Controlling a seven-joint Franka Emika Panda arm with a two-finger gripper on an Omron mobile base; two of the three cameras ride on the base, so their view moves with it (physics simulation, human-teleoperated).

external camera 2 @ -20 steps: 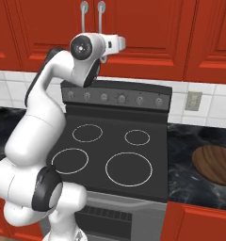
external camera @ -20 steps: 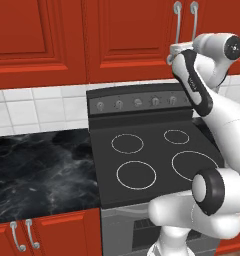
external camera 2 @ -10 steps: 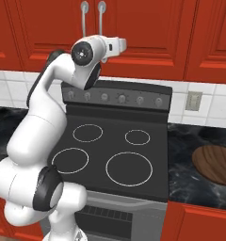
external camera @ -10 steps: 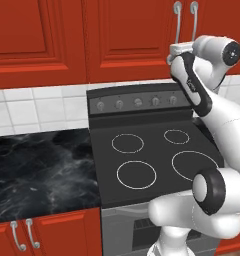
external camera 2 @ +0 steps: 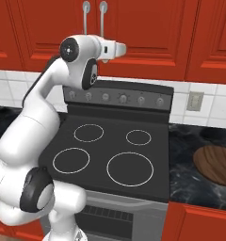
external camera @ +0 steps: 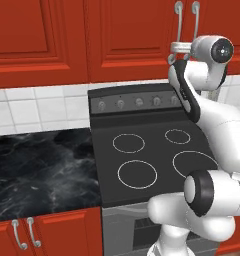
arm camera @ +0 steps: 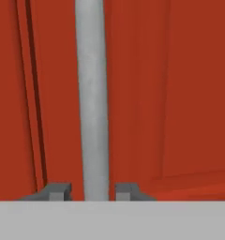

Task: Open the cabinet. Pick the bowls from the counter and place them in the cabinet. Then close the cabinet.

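Narrowed since a second ago, the pincer [arm camera: 89, 191] now brackets a cabinet [arm camera: 180, 93] handle [arm camera: 92, 93].

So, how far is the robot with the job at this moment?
Nothing looks finished: the cabinet doors are shut. In hand is the opening: in the hand view the gripper has its fingertips on either side of a silver handle, with small gaps, so a firm grip is not certain. Left: pull the door open, move the bowls, then close the cabinet.
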